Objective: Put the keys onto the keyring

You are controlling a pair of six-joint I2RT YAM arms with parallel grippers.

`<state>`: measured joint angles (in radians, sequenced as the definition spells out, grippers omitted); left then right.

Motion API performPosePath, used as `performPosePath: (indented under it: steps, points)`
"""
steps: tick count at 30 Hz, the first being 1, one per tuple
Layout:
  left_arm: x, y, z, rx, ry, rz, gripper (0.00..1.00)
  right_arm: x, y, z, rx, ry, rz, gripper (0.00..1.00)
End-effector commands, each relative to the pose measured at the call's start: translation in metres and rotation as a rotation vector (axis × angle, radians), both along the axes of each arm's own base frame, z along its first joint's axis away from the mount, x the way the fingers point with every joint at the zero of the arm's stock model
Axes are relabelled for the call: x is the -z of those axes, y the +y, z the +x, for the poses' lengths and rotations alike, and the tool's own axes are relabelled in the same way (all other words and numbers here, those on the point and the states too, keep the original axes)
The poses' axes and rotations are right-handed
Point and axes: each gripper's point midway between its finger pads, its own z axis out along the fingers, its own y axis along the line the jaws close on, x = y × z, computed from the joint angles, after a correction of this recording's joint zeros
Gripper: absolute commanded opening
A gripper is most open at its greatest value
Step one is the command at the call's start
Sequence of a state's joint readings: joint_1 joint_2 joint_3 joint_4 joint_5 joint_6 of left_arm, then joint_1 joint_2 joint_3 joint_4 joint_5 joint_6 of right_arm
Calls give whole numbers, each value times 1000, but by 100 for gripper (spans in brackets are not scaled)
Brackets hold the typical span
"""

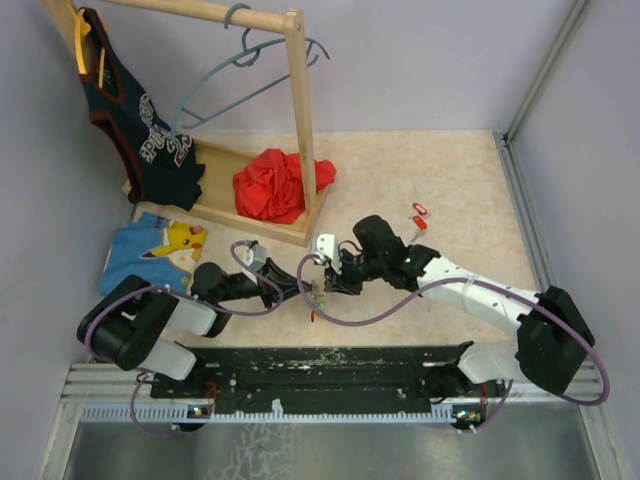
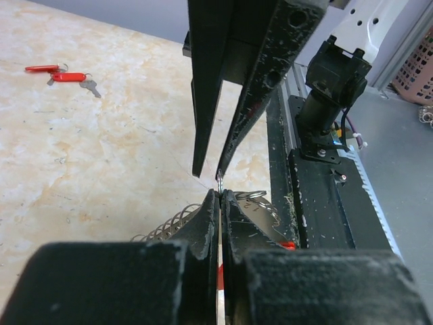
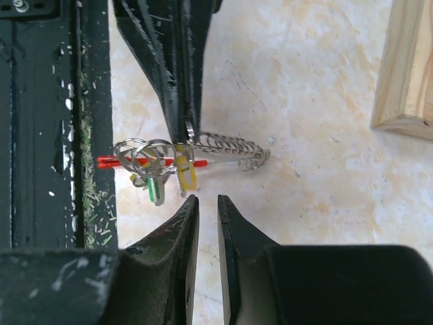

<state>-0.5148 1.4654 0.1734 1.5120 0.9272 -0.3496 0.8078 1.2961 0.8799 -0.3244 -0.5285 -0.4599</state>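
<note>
My left gripper [image 2: 220, 195] is shut on the thin metal keyring [image 2: 220, 180], seen edge-on just above its tips. Over the near table edge the same grip shows from the other side: left fingers [image 3: 177, 74] pinch the keyring [image 3: 190, 130]. Below it hang a yellow-tagged key [image 3: 187, 173], a green-tagged key [image 3: 150, 191], small split rings [image 3: 141, 152], a red strip and a wire coil [image 3: 226, 145]. My right gripper [image 3: 205, 200] stands slightly open just short of the yellow tag, nothing between its fingers. Two red-tagged keys [image 1: 418, 215] lie close together on the table. Both grippers meet at the bunch [image 1: 318, 296].
A wooden clothes rack [image 1: 298, 120] stands at the back left with a dark jersey [image 1: 140, 130], a grey-blue hanger [image 1: 240, 70] and a red cloth [image 1: 272, 185] on its base. A blue cartoon shirt [image 1: 150, 250] lies left. The black rail [image 1: 330, 365] borders the near edge.
</note>
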Motion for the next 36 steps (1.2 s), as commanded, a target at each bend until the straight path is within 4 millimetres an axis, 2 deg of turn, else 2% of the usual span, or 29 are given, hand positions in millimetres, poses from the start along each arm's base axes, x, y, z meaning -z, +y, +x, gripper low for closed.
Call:
performPosePath:
  steps: [1,5,16,22,32,35,36]
  points:
    - [-15,2,-2,-1,-58,-53,0,-33,23,1,-65,-76,218,18]
    - [-15,2,-2,0,-58,-54,0,-27,25,-1,-67,-79,254,18]
    - [-16,2,-3,4,-61,-56,0,-28,31,-1,-73,-76,294,15]
    - [-17,3,-3,7,-64,-59,0,-26,33,-2,-82,-63,293,10]
    - [-17,3,-1,-5,-62,-62,0,-28,34,-7,-110,-44,296,10]
    - [-18,3,-1,-3,-66,-62,0,-27,34,-5,-103,-43,284,0]
    - [-17,3,-2,-1,-65,-61,0,-26,34,-4,-101,-44,277,0]
